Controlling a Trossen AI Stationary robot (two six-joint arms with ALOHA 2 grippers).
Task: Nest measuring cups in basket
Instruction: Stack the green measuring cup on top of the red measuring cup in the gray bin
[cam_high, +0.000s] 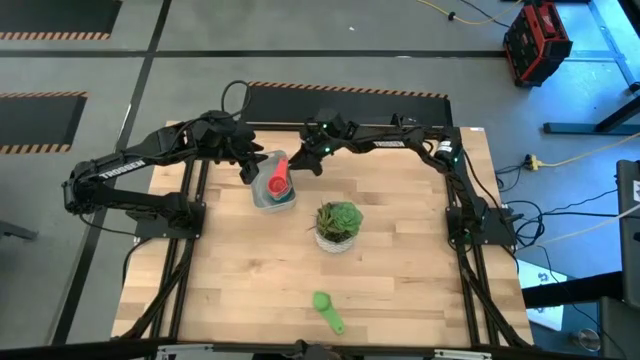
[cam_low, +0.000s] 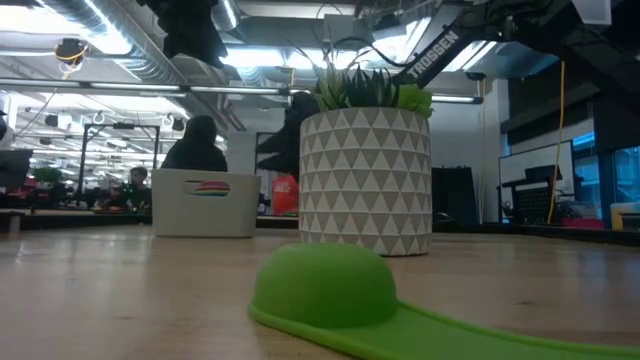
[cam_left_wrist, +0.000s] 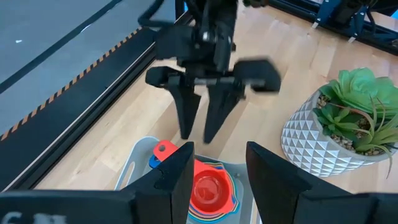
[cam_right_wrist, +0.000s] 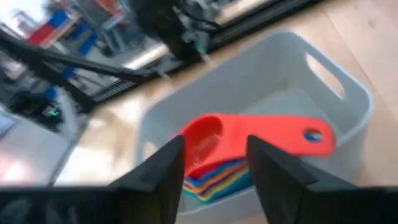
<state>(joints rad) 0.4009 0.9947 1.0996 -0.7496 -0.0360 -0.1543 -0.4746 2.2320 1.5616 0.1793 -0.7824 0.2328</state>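
Note:
The basket (cam_high: 262, 195) stands on the table left of centre, toward the back, and holds a nested stack of measuring cups with the red cup (cam_left_wrist: 208, 190) on top. A green cup (cam_high: 325, 305) lies alone near the table's front edge, rounded side up in the low view (cam_low: 325, 285). My left gripper (cam_left_wrist: 219, 149) hangs open high above the basket's left side. My right gripper (cam_high: 308, 163) is open too, to the right of the basket and beyond it, fingers slanting down toward the stack (cam_right_wrist: 214, 142). Nothing is between either pair of fingers.
A white patterned pot with a green plant (cam_high: 338, 225) stands mid-table, to the right of and nearer than the basket. Bare wooden tabletop (cam_high: 230, 280) stretches from the basket to the front edge. People and desks show in the room beyond the table (cam_low: 195, 140).

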